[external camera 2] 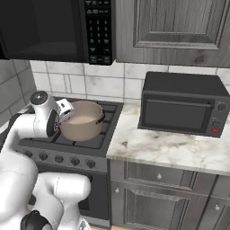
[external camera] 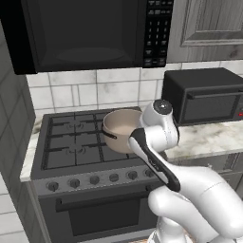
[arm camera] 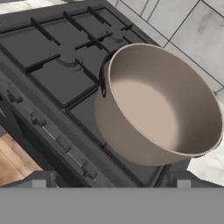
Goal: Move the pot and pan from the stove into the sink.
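on the stove's (external camera: 76, 142) right-hand burners sits the pot (arm camera: 162, 105), upright, just ahead of and below the pincer (arm camera: 111, 181), whose jaws stand wide open, holding nothing.

My arm (external camera 2: 33, 121) stands at five o'clock of the pot (external camera 2: 82, 120) on the stove (external camera 2: 63, 150); toaster oven (external camera 2: 182, 105) at three o'clock.
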Tool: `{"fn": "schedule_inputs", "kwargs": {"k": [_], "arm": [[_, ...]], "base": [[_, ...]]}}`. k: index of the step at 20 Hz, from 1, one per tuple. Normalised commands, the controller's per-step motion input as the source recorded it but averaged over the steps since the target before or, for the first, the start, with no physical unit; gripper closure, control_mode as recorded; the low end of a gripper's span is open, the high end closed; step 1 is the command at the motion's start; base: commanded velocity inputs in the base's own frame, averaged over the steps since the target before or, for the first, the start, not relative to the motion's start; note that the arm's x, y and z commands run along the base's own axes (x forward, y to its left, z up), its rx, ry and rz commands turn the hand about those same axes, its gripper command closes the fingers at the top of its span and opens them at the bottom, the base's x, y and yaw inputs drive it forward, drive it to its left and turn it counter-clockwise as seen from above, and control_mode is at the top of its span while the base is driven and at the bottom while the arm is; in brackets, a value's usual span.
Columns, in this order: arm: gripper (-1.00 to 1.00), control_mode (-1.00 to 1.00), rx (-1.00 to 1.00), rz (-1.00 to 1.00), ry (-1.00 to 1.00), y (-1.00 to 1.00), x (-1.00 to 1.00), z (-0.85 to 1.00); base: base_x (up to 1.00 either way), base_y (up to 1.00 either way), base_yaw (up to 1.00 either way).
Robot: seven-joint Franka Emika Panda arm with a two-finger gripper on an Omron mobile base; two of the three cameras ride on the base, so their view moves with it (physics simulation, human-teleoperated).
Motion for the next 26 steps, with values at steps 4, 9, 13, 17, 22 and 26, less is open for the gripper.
{"fn": "schedule_inputs", "kwargs": {"k": [4,9,13,17,22,26], "arm": [[-1.0,-1.0,0.0,0.0,0.01,0.0,0.42,-0.06],[-1.0,-1.0,0.0,0.0,0.03,0.0,0.36,-0.07],[-1.0,-1.0,-0.01,0.0,0.03,0.0,0.18,-0.19],[-1.0,-1.0,-0.03,0.01,0.04,0.0,0.0,-0.37],[-1.0,-1.0,-0.02,0.0,0.01,0.0,0.0,-0.27],[-1.0,-1.0,0.0,0.0,0.0,0.0,0.01,-0.19]], "base": [[0.0,0.0,0.0],[0.0,0.0,0.0],[0.0,0.0,0.0],[0.0,0.0,0.0],[0.0,0.0,0.0],[0.0,0.0,0.0]]}}
